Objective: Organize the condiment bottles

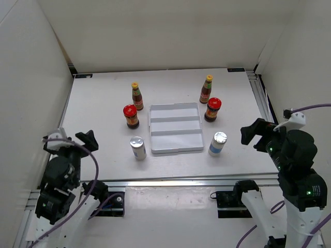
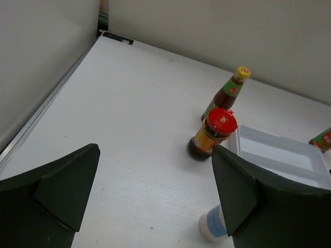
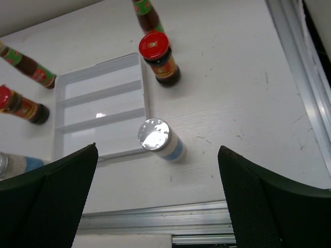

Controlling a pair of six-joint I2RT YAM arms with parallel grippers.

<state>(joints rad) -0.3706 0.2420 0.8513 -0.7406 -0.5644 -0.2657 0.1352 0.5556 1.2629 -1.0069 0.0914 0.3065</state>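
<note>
Six condiment bottles stand on the table around a white ridged tray (image 1: 176, 140). Left of it are a yellow-capped sauce bottle (image 1: 136, 96), a red-lidded jar (image 1: 130, 117) and a silver-topped shaker (image 1: 137, 148). Right of it are a second sauce bottle (image 1: 206, 89), jar (image 1: 212, 109) and shaker (image 1: 217, 143). My left gripper (image 1: 85, 140) is open and empty, near the left front. Its view shows the left bottle (image 2: 227, 94), jar (image 2: 212, 134) and shaker (image 2: 213, 225). My right gripper (image 1: 253, 132) is open and empty, above and right of the right shaker (image 3: 159, 138) and jar (image 3: 160, 59).
The tray has three empty compartments and also shows in the right wrist view (image 3: 98, 106). White walls enclose the table on the left, back and right. A metal rail (image 1: 181, 182) runs along the front edge, another along the right edge (image 3: 297, 57).
</note>
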